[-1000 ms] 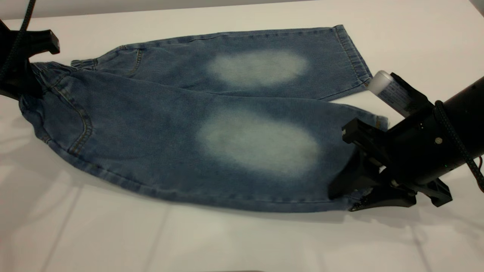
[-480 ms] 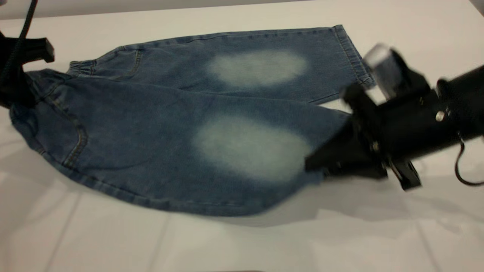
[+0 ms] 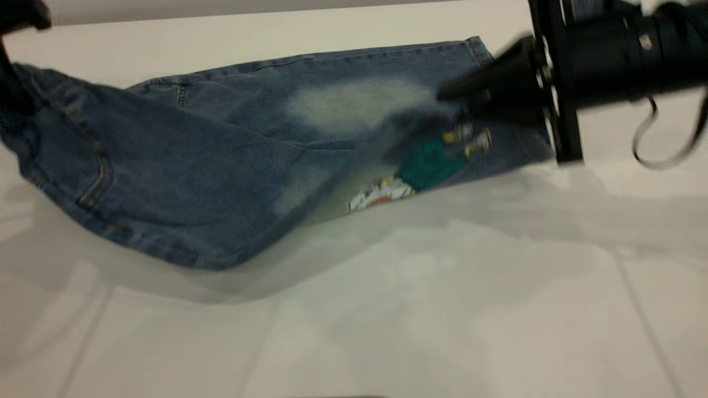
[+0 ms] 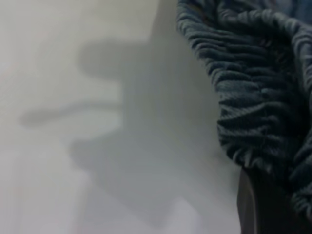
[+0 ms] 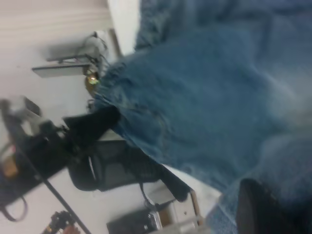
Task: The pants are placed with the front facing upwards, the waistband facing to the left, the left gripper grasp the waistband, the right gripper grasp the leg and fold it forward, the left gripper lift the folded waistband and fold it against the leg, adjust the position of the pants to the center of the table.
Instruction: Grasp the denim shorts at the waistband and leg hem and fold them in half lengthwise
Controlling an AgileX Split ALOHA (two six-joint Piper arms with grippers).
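The pants (image 3: 166, 160), small blue jeans, hang partly lifted over the white table (image 3: 387, 309). My left gripper (image 3: 12, 88) at the far left edge is shut on the waistband (image 4: 253, 97), whose ruched dark denim bunches against its finger (image 4: 263, 204). My right gripper (image 3: 459, 99) at the upper right is shut on the near leg (image 3: 332, 182) at its hem. That leg is raised and turned over the far leg (image 3: 343, 105), showing a cartoon print (image 3: 428, 166) on its reverse. Denim of the leg (image 5: 219, 97) fills the right wrist view beside a dark finger (image 5: 263, 209).
The table's back edge (image 3: 221, 11) runs just behind the pants. Bare white tabletop spreads in front of the jeans and to the right. Beyond the table, the right wrist view shows black stands and equipment (image 5: 122, 170).
My right gripper rose and swung toward the back with the near leg's hem, flipping it so the print shows. My left gripper lifted the waistband up and left.
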